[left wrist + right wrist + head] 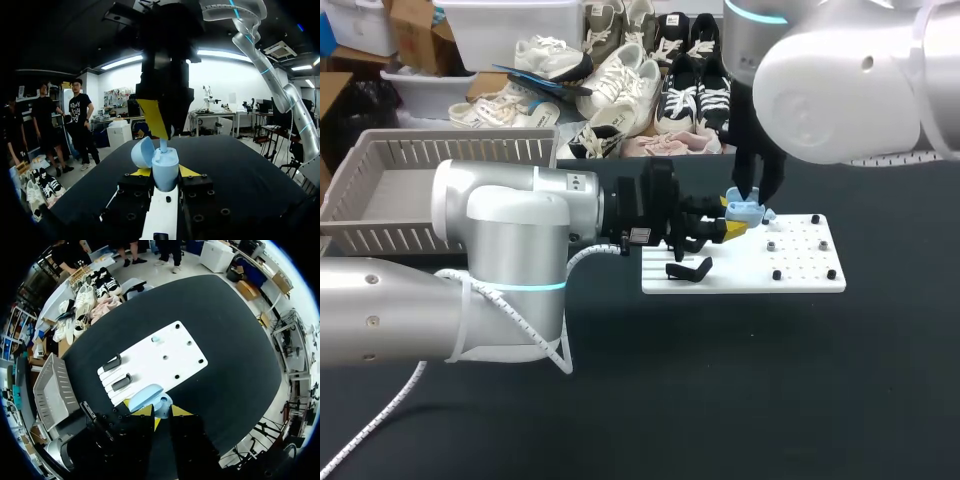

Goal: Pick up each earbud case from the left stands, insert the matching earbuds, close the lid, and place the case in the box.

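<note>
- A flat white board with small black pegs [802, 278] [150, 367] lies on the black tabletop [720, 390], under and ahead of both grippers.
- Two black stands [688, 270] [122, 382] sit on the board's near-left part, and a small pale blue piece [156, 339] rests on its far side.
- The left gripper [730, 228] [165, 172] reaches in level above the board, closed from both sides on the light blue egg-shaped earbud case [745, 211] [165, 175] [161, 401]. The case is held clear of the board.
- The right gripper [752, 195] [162, 135] [161, 412] hangs straight down over the case, pinched narrow on a pale blue earbud [163, 145].
- The case's rounded lid [142, 152] [145, 392] stands tipped open to one side. The earbud's lower end sits in the case's mouth.
- A grey slatted plastic box [380, 235] [50, 390] stands at the table's far left, well apart from the board, behind the left arm.
</note>
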`<state>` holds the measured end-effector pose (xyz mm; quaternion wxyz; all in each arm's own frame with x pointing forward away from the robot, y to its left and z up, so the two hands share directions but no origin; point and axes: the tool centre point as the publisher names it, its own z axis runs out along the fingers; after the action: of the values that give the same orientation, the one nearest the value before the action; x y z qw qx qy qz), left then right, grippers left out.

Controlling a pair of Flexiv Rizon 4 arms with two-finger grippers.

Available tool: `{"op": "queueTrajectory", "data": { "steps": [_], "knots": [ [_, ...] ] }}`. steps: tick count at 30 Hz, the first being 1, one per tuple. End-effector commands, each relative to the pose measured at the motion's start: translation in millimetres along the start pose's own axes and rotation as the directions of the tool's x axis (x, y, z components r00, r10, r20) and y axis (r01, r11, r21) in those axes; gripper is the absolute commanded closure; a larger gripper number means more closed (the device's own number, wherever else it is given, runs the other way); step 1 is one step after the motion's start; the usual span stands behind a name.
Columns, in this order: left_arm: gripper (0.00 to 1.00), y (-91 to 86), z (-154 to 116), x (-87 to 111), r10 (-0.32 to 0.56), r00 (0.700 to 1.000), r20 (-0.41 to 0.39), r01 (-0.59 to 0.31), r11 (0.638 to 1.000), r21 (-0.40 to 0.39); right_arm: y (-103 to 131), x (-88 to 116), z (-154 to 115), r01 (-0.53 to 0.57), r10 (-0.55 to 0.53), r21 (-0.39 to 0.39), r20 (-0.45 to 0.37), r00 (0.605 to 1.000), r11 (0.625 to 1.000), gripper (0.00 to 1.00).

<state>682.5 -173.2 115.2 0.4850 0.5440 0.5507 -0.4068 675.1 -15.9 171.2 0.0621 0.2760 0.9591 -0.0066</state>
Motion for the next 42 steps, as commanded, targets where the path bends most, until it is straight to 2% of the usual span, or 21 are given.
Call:
{"op": "queueTrajectory", "data": {
  "steps": [1, 29, 42],
  "knots": [
    [1.00, -0.6, 0, 0.4, 0.001, 1.000, 0.002, -0.001, 1.000, -0.001, 0, -1, 0, -0.002, 0.002, 0.005, -0.001, 1.000, 1.000, 1.00],
    [1.00, -0.6, 0, 0.4, 0.001, 1.000, 0.002, -0.001, 1.000, -0.001, 1, 0, 7, -0.008, 0.008, 0.007, -0.019, 1.000, 1.000, 1.00],
    [1.00, -0.6, 0, 0.4, 0.001, 1.000, 0.002, -0.001, 1.000, -0.001, -1, -3, -4, -0.010, 0.010, 0.002, 0.001, 1.000, 1.000, 1.00]
  ]
}}
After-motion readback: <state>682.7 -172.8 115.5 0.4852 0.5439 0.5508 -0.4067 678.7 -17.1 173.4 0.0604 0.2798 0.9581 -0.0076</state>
